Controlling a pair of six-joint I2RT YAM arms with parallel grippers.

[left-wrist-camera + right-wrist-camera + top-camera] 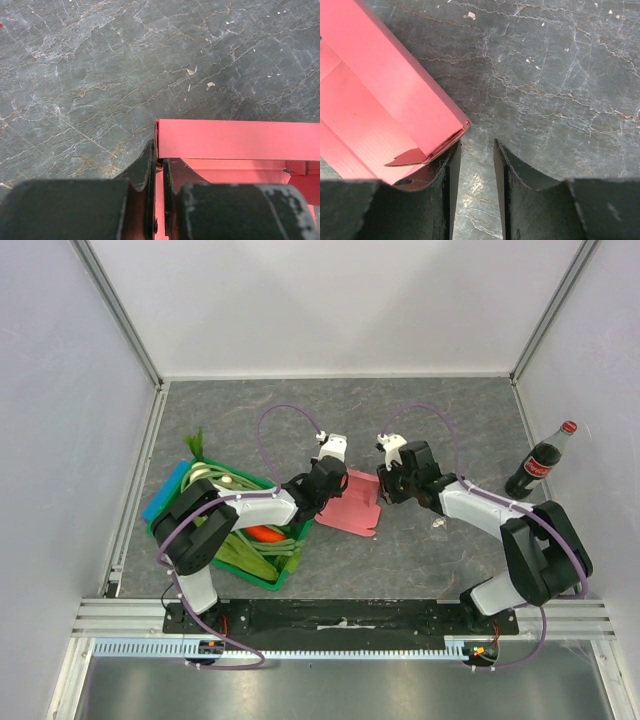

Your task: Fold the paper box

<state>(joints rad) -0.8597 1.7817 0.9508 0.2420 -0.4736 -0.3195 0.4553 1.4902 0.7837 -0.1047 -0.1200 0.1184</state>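
Mounting plate [340, 615] at the near edge carries both arm bases.

Far left: green crate [262, 583] of vegetables, with the left arm reaching out above it.

Left gripper [159, 162]: fingers drawn almost together, only a slit between them, pinching the corner edge of one raised wall of the paper box [352, 508]. The box lies partly formed on the grey table [300, 420], between the two grippers. One long wall stands up and the base panel is flat.

Right gripper [476, 150]: fingers parted, nothing between them, bare table in the gap. Its left finger [451, 170] is just beside the box's near corner, where a small loose tab [405, 159] sticks out.

Far right: cola bottle [540, 462], upright and well apart.

Risks (judgement):
- The pinch is on a thin card edge. Any pull or twist could crease or tear the wall instead of folding on the score line.
- If the right finger advances, it may snag the loose tab and bend it outward.
- Only one corner is held, so a push from the right could make the box pivot or slide on the table.
- A low left elbow could brush the vegetables.
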